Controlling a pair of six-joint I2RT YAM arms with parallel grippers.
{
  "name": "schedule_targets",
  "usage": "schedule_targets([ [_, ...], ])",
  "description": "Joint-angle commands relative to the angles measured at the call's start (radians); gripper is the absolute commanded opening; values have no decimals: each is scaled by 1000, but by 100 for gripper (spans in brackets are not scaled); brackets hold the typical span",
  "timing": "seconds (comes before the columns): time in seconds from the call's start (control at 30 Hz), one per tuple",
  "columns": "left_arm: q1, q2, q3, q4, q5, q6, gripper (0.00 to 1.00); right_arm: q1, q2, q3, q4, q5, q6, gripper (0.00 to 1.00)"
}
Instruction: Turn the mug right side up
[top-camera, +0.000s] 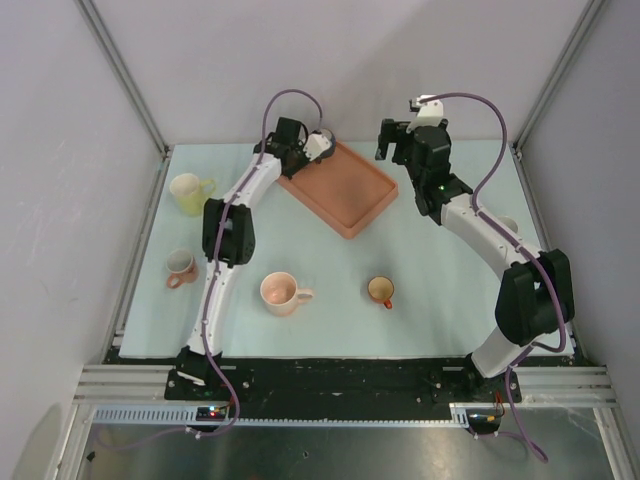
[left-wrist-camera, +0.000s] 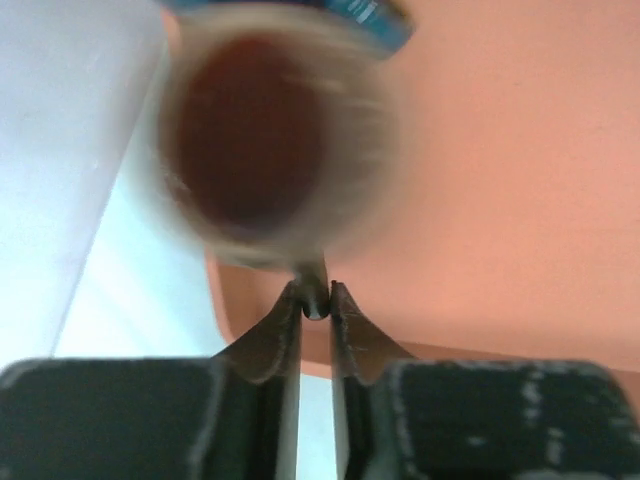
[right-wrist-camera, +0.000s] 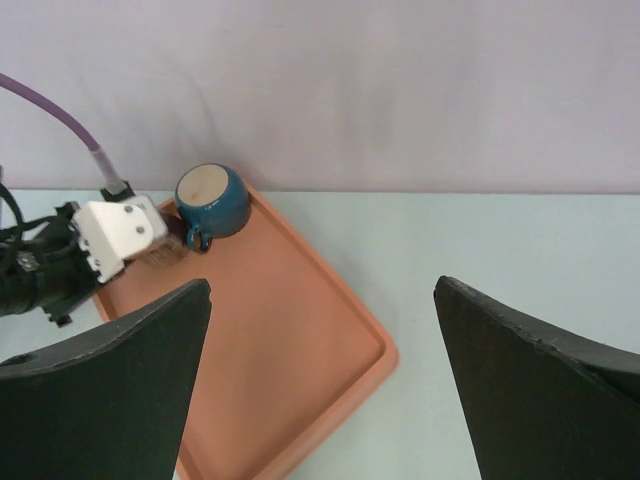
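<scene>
A blue mug (top-camera: 322, 143) is at the far corner of the terracotta tray (top-camera: 345, 190). My left gripper (top-camera: 308, 150) is shut on the handle of a brown mug beside the blue one. In the left wrist view the mug (left-wrist-camera: 270, 130) is blurred, and a round face with a pale rim and brown centre fills the frame above my left gripper (left-wrist-camera: 316, 292). In the right wrist view the blue mug (right-wrist-camera: 212, 200) sits tilted, pale round face upward, its handle toward the left fingers. My right gripper (right-wrist-camera: 322, 285) is open and empty, high above the tray (right-wrist-camera: 270, 340).
Four other mugs stand upright on the mat: yellow (top-camera: 188, 192) at the left, a small pinkish one (top-camera: 181, 266), a pink one (top-camera: 283, 293) and a small red one (top-camera: 381, 290) near the front. Frame posts stand at the back corners.
</scene>
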Motion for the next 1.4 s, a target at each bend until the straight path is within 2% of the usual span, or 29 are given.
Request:
schedule_targets([
  [0.0, 5, -3, 32, 4, -20, 35, 7, 0, -37, -6, 10, 49, -72, 99],
  [0.07, 6, 5, 55, 5, -27, 21, 3, -3, -39, -6, 10, 52, -79, 99],
  [0.17, 8, 6, 67, 5, -17, -11, 2, -5, -42, -6, 2, 51, -89, 99],
  [0.47, 20, -148, -130, 5, 167, -87, 0, -3, -57, -14, -28, 62, -102, 99],
  [0.57, 25, -212, -177, 4, 223, -150, 0, -4, -54, -15, -29, -36, -101, 99],
  [0.7, 29, -275, -192, -11, 316, -266, 0, -33, -29, -16, -29, -248, 19, 99],
  [0.87, 31, -299, -160, -28, 431, -383, 0, -55, 33, -16, -6, -418, 171, 99],
  [1.17, 25, -333, -96, -36, 508, -490, 0, -97, 122, -29, 132, -599, 442, 99],
  [1.37, 19, -369, -13, -93, 601, -526, 0, -104, 114, -32, 241, -647, 559, 99],
])
